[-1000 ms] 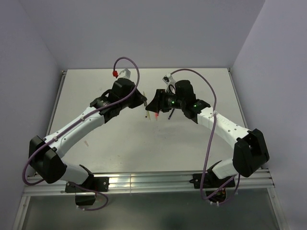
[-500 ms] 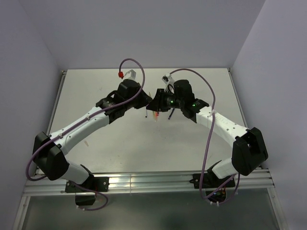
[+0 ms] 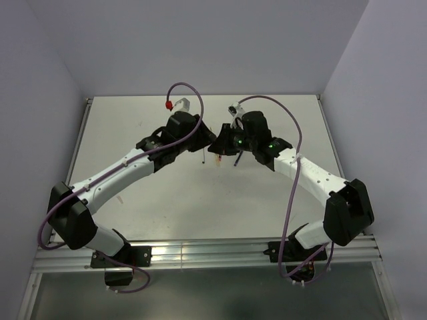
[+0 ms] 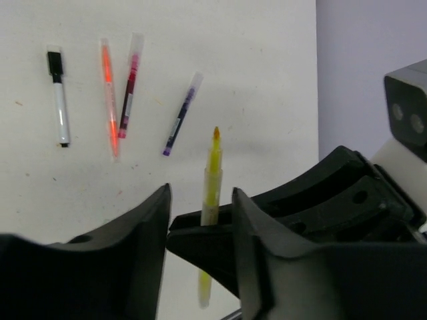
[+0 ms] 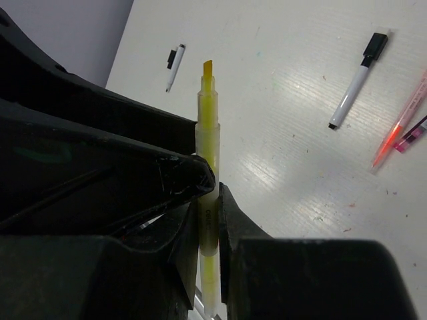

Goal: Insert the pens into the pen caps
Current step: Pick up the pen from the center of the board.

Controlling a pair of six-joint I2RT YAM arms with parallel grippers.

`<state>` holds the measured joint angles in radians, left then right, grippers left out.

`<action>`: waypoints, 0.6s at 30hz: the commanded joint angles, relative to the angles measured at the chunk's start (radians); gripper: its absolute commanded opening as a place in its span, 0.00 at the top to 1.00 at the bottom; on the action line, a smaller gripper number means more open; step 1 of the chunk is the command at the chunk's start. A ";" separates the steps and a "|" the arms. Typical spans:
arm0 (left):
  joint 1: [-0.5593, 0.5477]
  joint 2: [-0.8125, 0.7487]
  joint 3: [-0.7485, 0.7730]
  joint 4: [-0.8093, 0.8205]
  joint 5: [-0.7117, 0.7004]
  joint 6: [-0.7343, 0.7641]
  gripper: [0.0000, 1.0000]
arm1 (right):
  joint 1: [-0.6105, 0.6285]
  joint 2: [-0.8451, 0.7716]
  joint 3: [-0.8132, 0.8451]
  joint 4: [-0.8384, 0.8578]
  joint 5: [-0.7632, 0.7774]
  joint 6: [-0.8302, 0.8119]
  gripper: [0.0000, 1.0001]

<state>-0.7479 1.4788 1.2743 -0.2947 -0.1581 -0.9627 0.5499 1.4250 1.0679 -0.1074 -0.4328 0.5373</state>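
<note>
yellow pen (image 5: 208, 133): was held roughly level above the table (image 4: 267, 67), between the two arms. Its chisel tip was bare and pointed toward the back of the table, with no cap on it.
right gripper (image 5: 208, 193): clamped tight on the rear barrel of the yellow pen. The tip end was left free, probably so that a cap could go on there.
left gripper (image 4: 200, 197): jaws parted, one finger on each side of the yellow pen. In the left wrist view neither finger pressed on it, so this claw carried nothing.
why both were there: this looked like a pass of the yellow pen from one arm to the other. Only the right gripper bore it, and it was passing from the left gripper to the right.
purple pen (image 4: 181, 114): lay flat on the table, the nearest pen beyond the tip of the yellow pen. It had a clear cap on its far end.
red pen (image 4: 129, 87): lay further left of the yellow pen, with a clear cap on.
orange pen (image 4: 109, 97): lay just beside the red pen, on the side away from the yellow pen. It also looked capped.
white-black pen (image 4: 59, 100): lay furthest left from the yellow pen, with a black cap on.
yellow pen's cap: in none of the views.
task stage: four pens looked finished, and the yellow pen seemed to be the one left.
</note>
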 commanded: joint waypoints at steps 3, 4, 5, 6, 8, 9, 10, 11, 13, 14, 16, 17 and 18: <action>-0.008 -0.069 0.051 -0.041 -0.078 0.007 0.45 | -0.008 -0.054 0.052 0.003 0.034 -0.013 1.00; -0.008 -0.077 0.050 -0.053 -0.101 0.009 0.43 | -0.011 -0.054 0.050 0.002 0.031 -0.013 1.00; -0.008 -0.092 0.046 -0.067 -0.115 0.010 0.42 | -0.015 -0.055 0.047 0.002 0.032 -0.013 1.00; -0.007 -0.100 0.046 -0.113 -0.136 0.004 0.42 | -0.015 -0.060 0.044 0.005 0.031 -0.013 1.00; -0.001 -0.133 0.037 -0.159 -0.182 -0.010 0.40 | -0.021 -0.066 0.035 0.005 0.026 -0.011 1.00; 0.007 -0.146 0.024 -0.197 -0.187 -0.024 0.40 | -0.022 -0.069 0.032 0.002 0.023 -0.010 1.00; 0.034 -0.161 0.016 -0.222 -0.190 -0.031 0.39 | -0.022 -0.070 0.032 -0.003 0.017 -0.011 1.00; 0.053 -0.188 0.008 -0.245 -0.192 -0.040 0.40 | -0.022 -0.075 0.027 -0.008 0.013 -0.011 1.00; 0.128 -0.219 -0.024 -0.315 -0.187 -0.059 0.41 | -0.022 -0.090 0.015 -0.003 -0.013 -0.014 1.00; 0.155 -0.248 -0.050 -0.337 -0.190 -0.074 0.41 | -0.022 -0.097 -0.002 0.000 -0.023 -0.019 1.00; 0.241 -0.271 -0.078 -0.414 -0.208 -0.094 0.41 | -0.022 -0.112 -0.017 -0.005 -0.040 -0.025 1.00; 0.267 -0.282 -0.096 -0.449 -0.218 -0.119 0.41 | -0.022 -0.115 -0.025 -0.012 -0.053 -0.031 1.00; 0.297 -0.285 -0.107 -0.478 -0.227 -0.125 0.41 | -0.022 -0.118 -0.028 -0.027 -0.060 -0.045 1.00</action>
<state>-0.5270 1.2190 1.2091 -0.6125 -0.3286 -1.0328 0.5320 1.3556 1.0546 -0.1291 -0.4507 0.5274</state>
